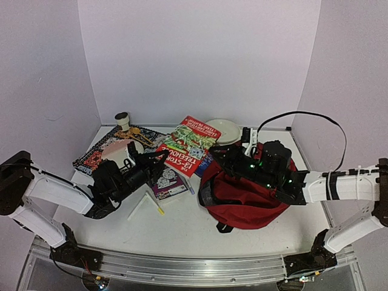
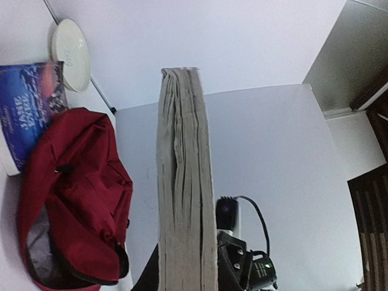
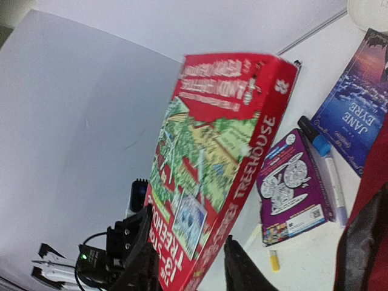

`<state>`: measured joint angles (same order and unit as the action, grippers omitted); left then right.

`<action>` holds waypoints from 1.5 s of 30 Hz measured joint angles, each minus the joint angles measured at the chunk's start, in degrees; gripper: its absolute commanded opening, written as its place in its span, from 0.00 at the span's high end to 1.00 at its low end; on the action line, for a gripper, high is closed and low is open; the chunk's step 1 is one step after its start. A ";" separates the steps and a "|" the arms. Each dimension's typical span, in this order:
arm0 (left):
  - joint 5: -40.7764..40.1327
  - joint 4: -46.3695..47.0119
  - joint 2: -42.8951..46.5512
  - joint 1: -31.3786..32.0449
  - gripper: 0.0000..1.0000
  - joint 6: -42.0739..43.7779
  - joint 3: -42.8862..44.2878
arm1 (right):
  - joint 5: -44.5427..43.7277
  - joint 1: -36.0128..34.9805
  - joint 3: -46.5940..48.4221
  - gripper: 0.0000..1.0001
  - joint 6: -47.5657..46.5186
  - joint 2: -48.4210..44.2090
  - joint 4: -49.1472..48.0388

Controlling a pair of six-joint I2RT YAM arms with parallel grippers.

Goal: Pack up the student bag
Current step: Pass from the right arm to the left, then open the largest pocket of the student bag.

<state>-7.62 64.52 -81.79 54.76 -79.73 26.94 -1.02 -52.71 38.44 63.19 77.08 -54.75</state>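
Right of centre on the counter (image 1: 182, 233), the bag (image 1: 242, 203) sits beneath my right gripper (image 1: 221, 153), whose jaws are part open and empty. My left gripper (image 1: 159, 159) clamps the red book (image 1: 189, 142). I recommend feeding it edge-first into the bag mouth.

The left arm (image 1: 53, 195) and right arm (image 1: 342, 183) share one build: white, boxy link shells joined by black cylindrical joints, each on a black base (image 1: 68, 250) fixed to a ribbed aluminium rail (image 1: 194, 268). The wrists are matt black. Small green lights (image 1: 260, 162) glow on the right wrist housing, where a white bracket (image 1: 247, 138) carries a black camera (image 2: 225, 210) and a thin black cable (image 1: 303, 113) loops away. Black bands (image 1: 330, 185) circle the right forearm's shell. The right gripper (image 3: 189, 251) has black, tapered fingers (image 3: 239, 270).
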 measured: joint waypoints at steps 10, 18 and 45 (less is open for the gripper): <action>-0.38 -2.60 4.43 -6.97 1.00 -0.32 -9.27 | 0.24 -0.03 8.40 0.38 -16.83 -4.68 29.28; 1.32 -10.55 14.79 -8.91 1.00 0.03 -12.02 | -1.52 -2.09 20.67 0.32 -29.49 -2.51 54.06; 15.59 -32.13 20.26 -12.19 1.00 6.43 -11.93 | -20.95 -6.60 31.19 0.27 -44.48 20.00 85.17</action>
<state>7.97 32.38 -61.53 42.56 -73.30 15.02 -21.97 -59.31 69.63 18.72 97.08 30.43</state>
